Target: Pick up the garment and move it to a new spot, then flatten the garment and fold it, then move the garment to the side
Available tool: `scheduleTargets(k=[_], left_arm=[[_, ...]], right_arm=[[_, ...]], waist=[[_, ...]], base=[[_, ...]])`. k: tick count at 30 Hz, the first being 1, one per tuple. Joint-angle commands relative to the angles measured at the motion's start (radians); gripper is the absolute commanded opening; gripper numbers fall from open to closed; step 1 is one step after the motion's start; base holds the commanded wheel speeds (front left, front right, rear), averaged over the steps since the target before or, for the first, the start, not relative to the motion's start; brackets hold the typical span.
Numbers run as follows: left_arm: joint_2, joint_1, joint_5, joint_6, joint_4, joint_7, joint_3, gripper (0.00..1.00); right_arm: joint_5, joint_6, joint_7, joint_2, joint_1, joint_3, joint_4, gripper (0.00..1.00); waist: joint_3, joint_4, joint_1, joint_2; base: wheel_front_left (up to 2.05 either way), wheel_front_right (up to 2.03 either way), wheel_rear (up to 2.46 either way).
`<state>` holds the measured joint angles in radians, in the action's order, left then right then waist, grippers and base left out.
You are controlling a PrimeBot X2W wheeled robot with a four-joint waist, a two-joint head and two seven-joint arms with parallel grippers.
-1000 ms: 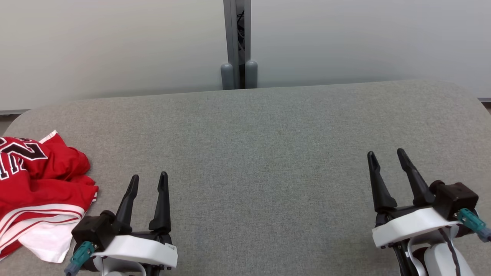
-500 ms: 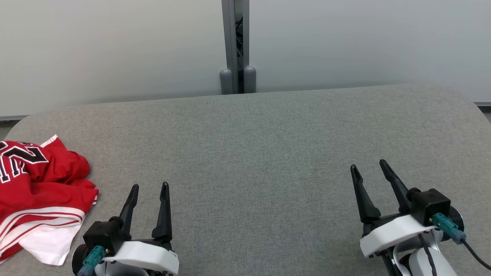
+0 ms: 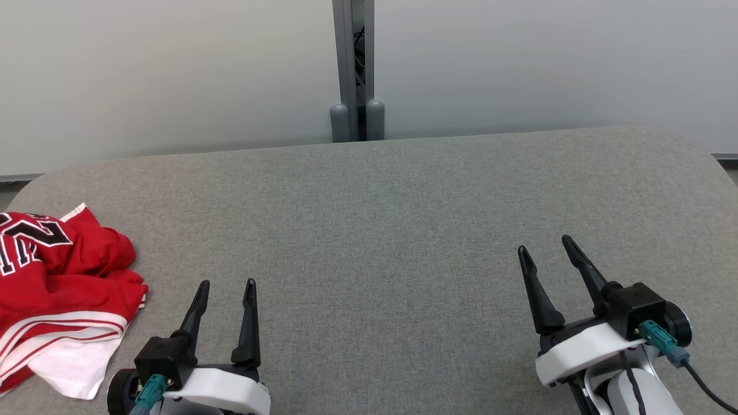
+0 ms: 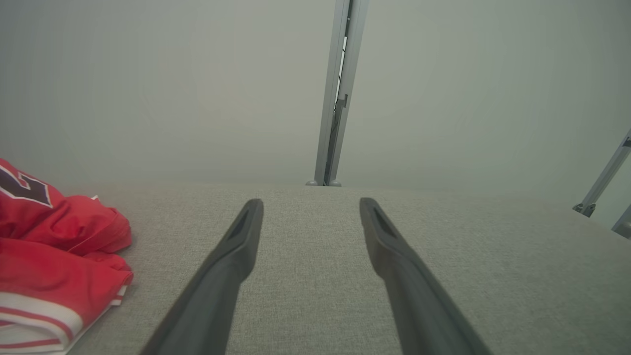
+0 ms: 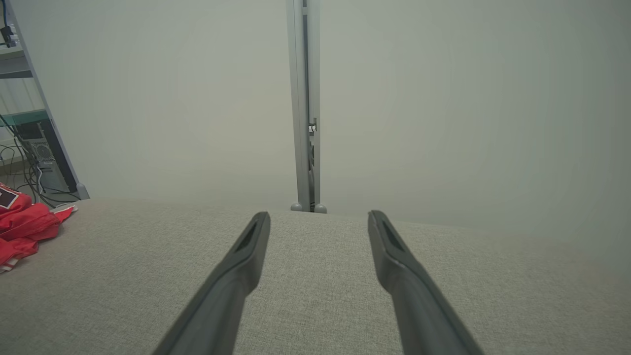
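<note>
One garment (image 3: 63, 288): red, crumpled, laid at table (image 3: 403, 190) left end.
Left gripper (image 3: 227, 282): spread wide, nothing held; positioned over table front-left.
Right gripper (image 3: 544, 243): spread wide, nothing held; positioned over table front-right.

A grey fabric-covered table (image 3: 403, 202) with rounded corners stands against pale, evenly lit partition panels (image 3: 173, 69). A grey metal post (image 3: 351, 57) joins the panels. A shelf unit (image 5: 22, 117) hung with loose cables stands beyond one end.
</note>
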<state>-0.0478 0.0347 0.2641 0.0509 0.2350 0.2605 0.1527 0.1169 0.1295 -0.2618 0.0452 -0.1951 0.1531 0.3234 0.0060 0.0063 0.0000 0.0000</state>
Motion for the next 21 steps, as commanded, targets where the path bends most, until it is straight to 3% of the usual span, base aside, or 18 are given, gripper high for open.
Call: scheduleTargets(k=[1,21], left_arm=[[-0.004,0.002,-0.001,0.004,0.0,0.005,0.0,1.0],[-0.005,0.007,0.015,-0.003,0.007,0.004,-0.009,1.0]], right_arm=[[0.004,0.002,-0.007,0.01,-0.004,0.0,0.002,1.0],[0.027,0.002,-0.007,0.009,0.001,-0.013,0.011,1.0]], waist=[[0.0,0.0,0.0,0.0],[-0.002,0.023,0.0,0.0]], base=[[0.0,0.0,0.0],[0.0,0.0,0.0]])
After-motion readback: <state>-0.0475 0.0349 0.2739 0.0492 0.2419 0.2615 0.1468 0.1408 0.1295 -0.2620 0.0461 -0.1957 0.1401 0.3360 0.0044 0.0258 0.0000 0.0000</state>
